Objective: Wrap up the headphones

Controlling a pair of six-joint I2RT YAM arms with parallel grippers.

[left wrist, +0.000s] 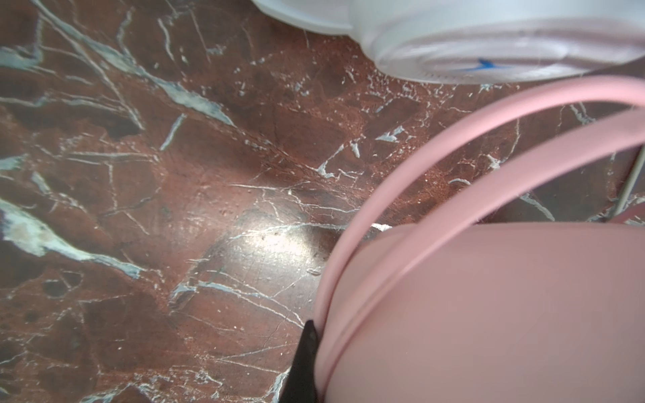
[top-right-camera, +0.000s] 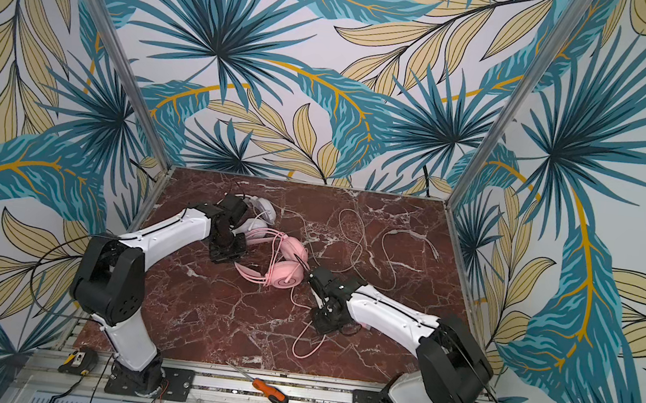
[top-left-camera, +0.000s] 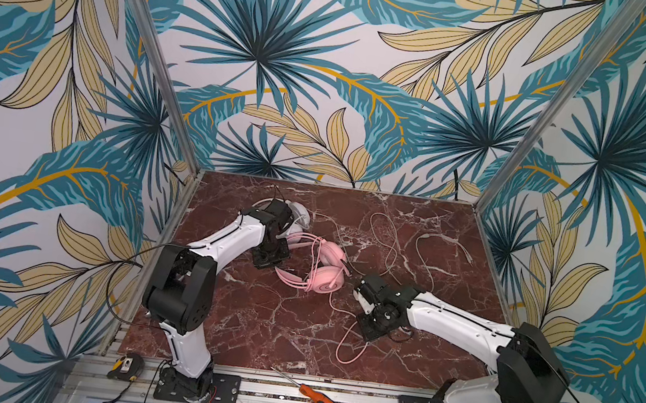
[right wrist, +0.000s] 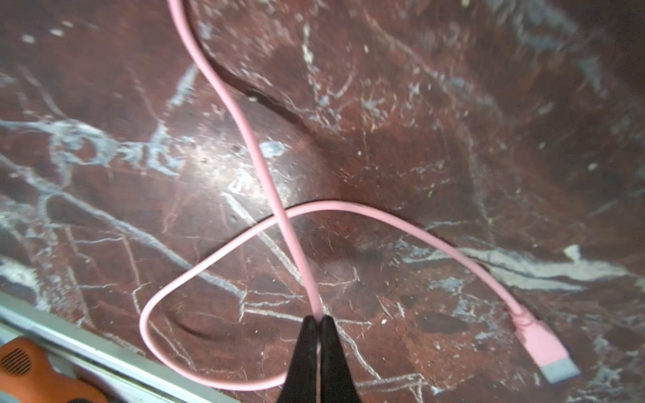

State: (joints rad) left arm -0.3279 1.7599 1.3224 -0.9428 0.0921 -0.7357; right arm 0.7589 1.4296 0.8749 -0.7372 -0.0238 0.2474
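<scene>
Right claw (right wrist: 317, 319) pinching pink cable (right wrist: 265, 174), ready for winding, I reckon; left claw (left wrist: 316, 331) clamps headband (left wrist: 401, 167), anchoring headset (top-left-camera: 321, 269) at frame centre.

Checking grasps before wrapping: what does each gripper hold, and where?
Right gripper: thin pink cable, pinched short of its plug. Left gripper: pink padded headset, by its headband.

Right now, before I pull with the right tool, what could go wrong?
1. The pink cable crosses itself in a loop just past the right tool; pulling may cinch it into a knot.
2. The white headset lies close beside the pink headset held by the left tool; moving it may drag the white one along.
</scene>
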